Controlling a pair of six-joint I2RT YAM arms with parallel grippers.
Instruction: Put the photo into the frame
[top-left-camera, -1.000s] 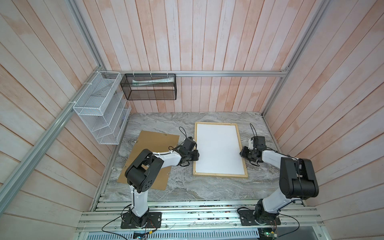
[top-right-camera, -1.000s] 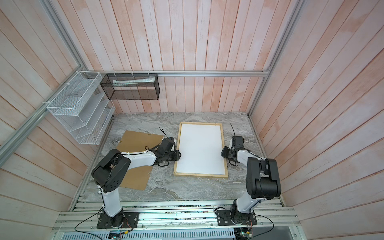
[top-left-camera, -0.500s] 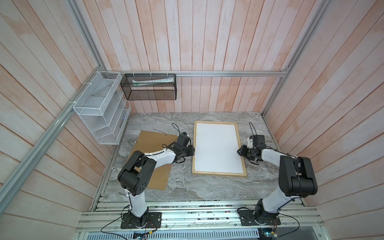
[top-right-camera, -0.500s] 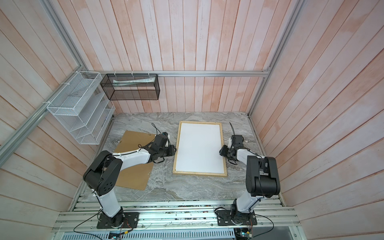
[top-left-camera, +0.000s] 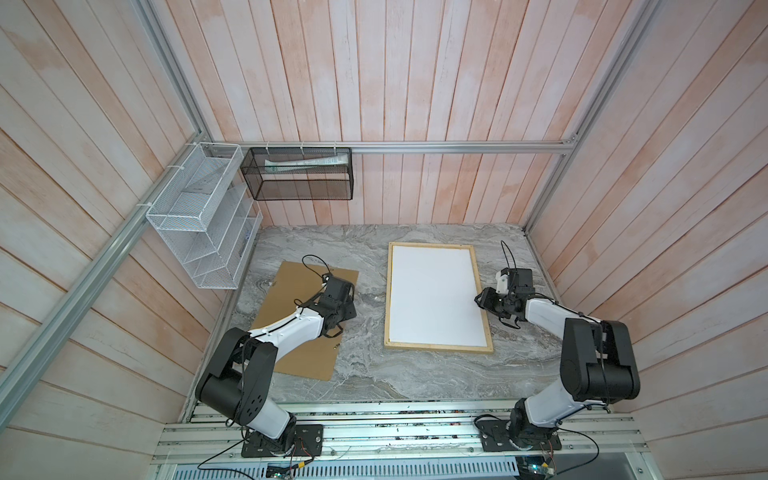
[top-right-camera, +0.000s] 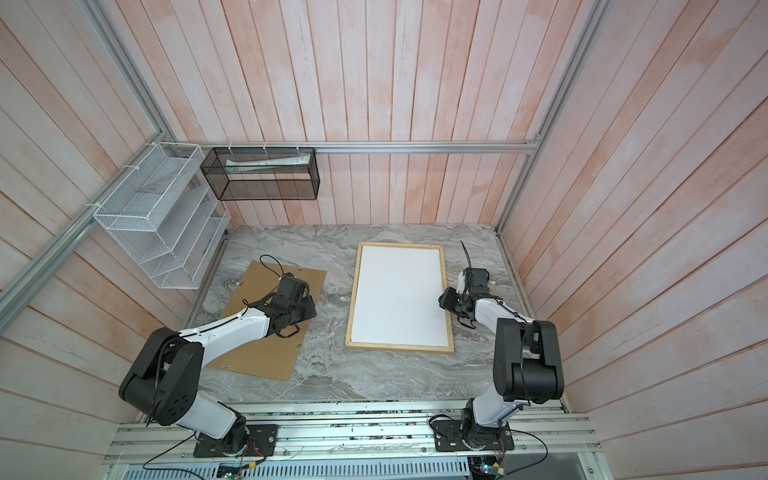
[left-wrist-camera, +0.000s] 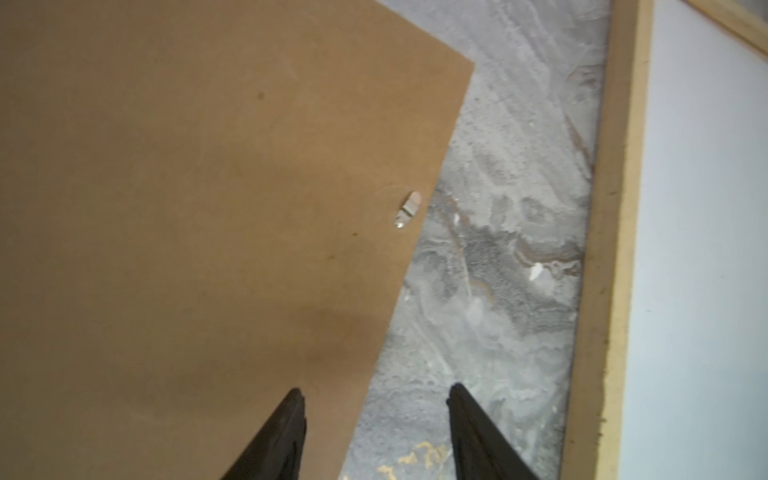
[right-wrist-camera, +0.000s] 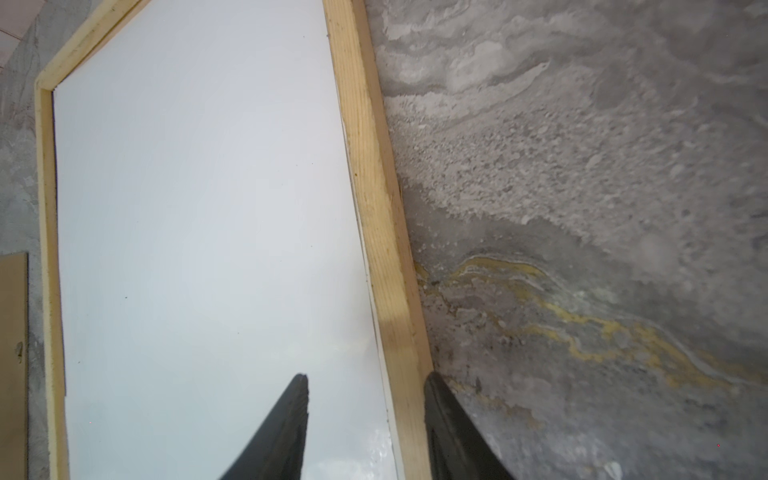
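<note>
On the left wall you have a white wire rack (top-left-camera: 195, 232), and next to it on the back wall a black mesh basket (top-left-camera: 299, 174). Below them, on the left of the grey marbled tabletop (top-left-camera: 365, 286), a brown board (top-left-camera: 307, 353) lies flat and slightly askew, with a small metal clip (left-wrist-camera: 408, 210) near its edge. Your left arm reaches over that board. Your left pincer (left-wrist-camera: 376, 390) is released: in the wrist view its two fingers are apart with nothing between them, one over the board's edge and one over bare tabletop. A strip of tabletop separates the board from the frame (left-wrist-camera: 609, 249), which lies flat right of the middle, its long sides running front to back. The photo (top-left-camera: 436, 295) lies inside the frame, filling it from rail to rail, and shows you only a plain white face. Your right pincer (right-wrist-camera: 365, 376) sits at the frame's right long rail, about halfway along it in both top views. It is released as well and grips nothing. One finger is over the photo, clear of the rail. The other is just outside the rail, and you cannot tell whether it touches the wood. Right of the frame, a narrow band of tabletop runs along the right wall.
</note>
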